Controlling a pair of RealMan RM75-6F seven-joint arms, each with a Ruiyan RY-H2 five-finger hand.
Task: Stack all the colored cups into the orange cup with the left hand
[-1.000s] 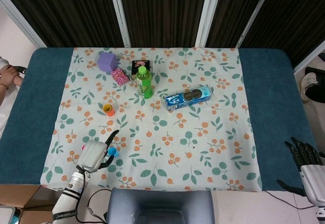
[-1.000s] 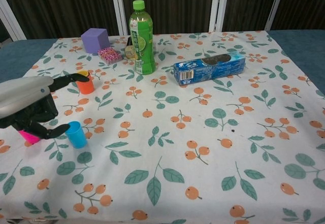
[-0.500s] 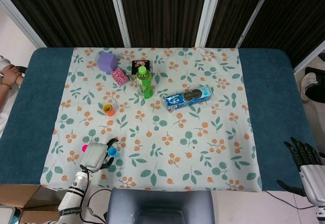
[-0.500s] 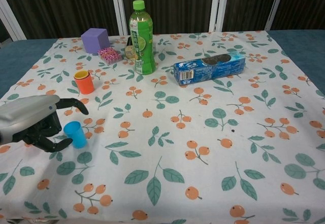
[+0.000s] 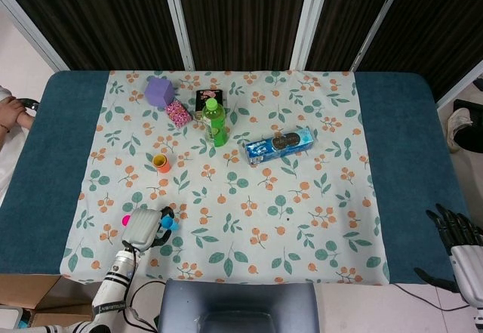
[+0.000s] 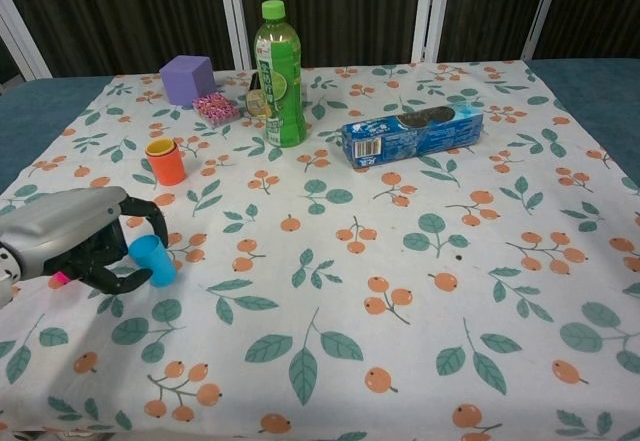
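blue cup [image 6: 153,259]: plastic, tipped on a slant, near front-left of the floral tablecloth [image 6: 400,291]; held by the left hand [image 6: 85,244], fingers curled round it from above and below, presumably to lift it for stacking.
orange cup [image 6: 166,161]: upright, open mouth up, well apart from the held cup, toward the back; something yellow shows at its rim, possibly a cup already nested. it is the stacking target, so left standing free.
pink cup [image 5: 126,219]: only a sliver shows beside the left hand; not yet stacked.
right hand [image 5: 457,236]: off the cloth at the table's far right edge, fingers spread, holding nothing; idle, as the task is the left's.
other stock: green bottle [image 6: 279,76], biscuit packet [image 6: 412,132], purple block [image 6: 187,79], all at the back, clear of the working path.
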